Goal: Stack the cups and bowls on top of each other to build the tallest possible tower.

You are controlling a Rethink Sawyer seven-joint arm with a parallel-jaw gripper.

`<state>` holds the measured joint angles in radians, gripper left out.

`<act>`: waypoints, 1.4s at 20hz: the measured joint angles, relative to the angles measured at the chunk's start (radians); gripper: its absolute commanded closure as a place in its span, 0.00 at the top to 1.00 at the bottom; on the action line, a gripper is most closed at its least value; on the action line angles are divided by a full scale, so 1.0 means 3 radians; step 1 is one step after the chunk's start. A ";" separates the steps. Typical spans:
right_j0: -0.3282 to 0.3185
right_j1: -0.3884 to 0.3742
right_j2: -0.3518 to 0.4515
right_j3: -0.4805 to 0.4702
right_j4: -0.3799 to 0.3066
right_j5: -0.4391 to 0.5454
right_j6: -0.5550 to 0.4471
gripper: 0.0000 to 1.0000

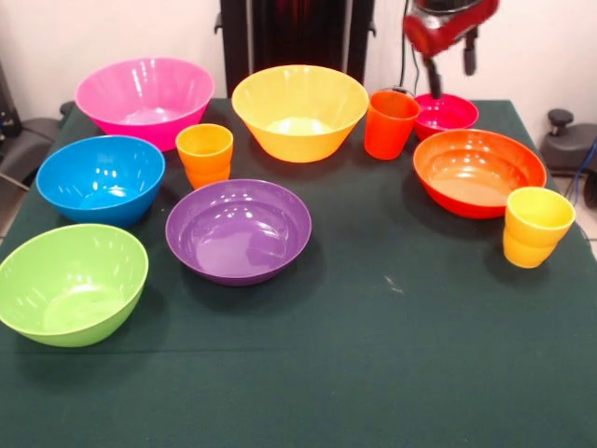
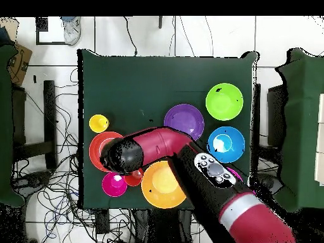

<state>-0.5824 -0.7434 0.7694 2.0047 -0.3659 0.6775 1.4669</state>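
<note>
While the hand (image 1: 451,67) hovers, 7 bowls (image 1: 239,231) sit unstacked

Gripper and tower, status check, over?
Gripper above wide orange-red bowl, fingers unreadable. No tower: bowls and cups all single on table. Red-orange cup close beside.

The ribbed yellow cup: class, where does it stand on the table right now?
In the front view the ribbed yellow cup stands upright near the table's right edge, just in front of the wide orange-red bowl, apart from the other cups.
</note>
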 measured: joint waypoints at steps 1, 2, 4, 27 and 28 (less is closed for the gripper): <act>0.0000 0.0025 0.0045 -0.0011 -0.0015 0.0036 -0.0039 1.00; 0.0000 0.0056 0.0099 -0.0024 -0.0037 0.0090 -0.0082 1.00; 0.0001 0.0102 0.0181 -0.0042 -0.0069 0.0181 -0.0142 1.00; 0.0013 0.0165 0.0329 -0.0069 -0.0307 0.0446 -0.0168 1.00; 0.0011 0.0165 0.0329 -0.0069 -0.0327 0.0446 -0.0168 1.00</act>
<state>-0.5790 -0.6939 0.8681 1.9841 -0.4640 0.8112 1.4165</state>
